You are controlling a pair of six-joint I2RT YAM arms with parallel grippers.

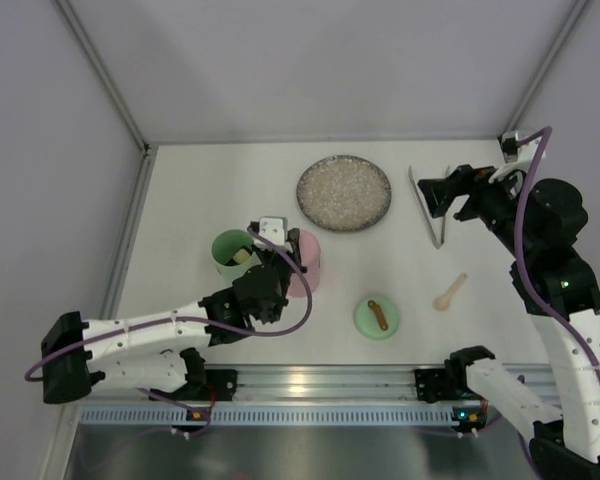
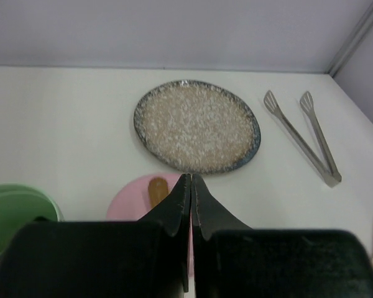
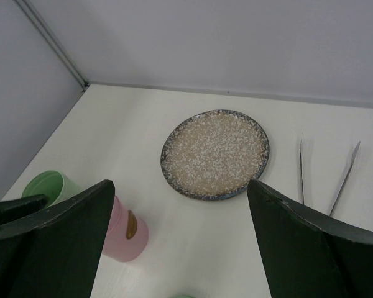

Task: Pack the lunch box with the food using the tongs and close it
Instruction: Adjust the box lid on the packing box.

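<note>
On the right of the table (image 1: 200, 200), your right gripper (image 1: 442, 195) hangs with its jaws spread wide over the tongs (image 3: 301, 167), which lie flat and ungripped just right of the speckled plate (image 1: 343, 192). Your left gripper (image 2: 191, 180) is clenched on nothing, fingertips pressed together above the pink container (image 2: 133, 198), where a brown piece (image 2: 157, 189) rests. A green container (image 1: 230, 255) stands just beside it. A second brown piece (image 1: 377, 314) sits in a small green dish (image 1: 365, 325), with a wooden spoon (image 1: 450, 292) nearby.
</note>
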